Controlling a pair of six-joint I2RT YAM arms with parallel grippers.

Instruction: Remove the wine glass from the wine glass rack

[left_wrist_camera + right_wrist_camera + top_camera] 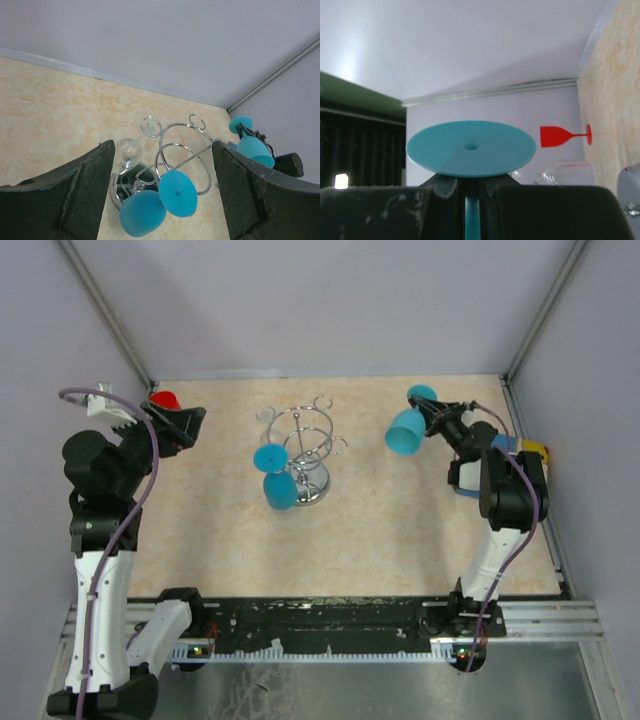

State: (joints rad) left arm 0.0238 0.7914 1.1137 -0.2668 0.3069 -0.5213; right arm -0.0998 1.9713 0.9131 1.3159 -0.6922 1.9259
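The chrome wine glass rack (305,445) stands mid-table on its round shiny base (312,488). A blue wine glass (277,480) hangs upside down from one hook arm on its near left side. It also shows in the left wrist view (150,207), beside the rack (180,150). My left gripper (188,422) is open and empty, raised left of the rack and facing it (162,165). My right gripper (440,418) is shut on the stem of a second blue wine glass (405,432), held in the air right of the rack. Its foot (471,148) sits just beyond my fingers (535,210).
A clear wine glass hangs from another hook of the rack. A red wine glass (164,400) stands at the far left, behind my left gripper, and shows in the right wrist view (560,136). Grey walls close in the table on three sides.
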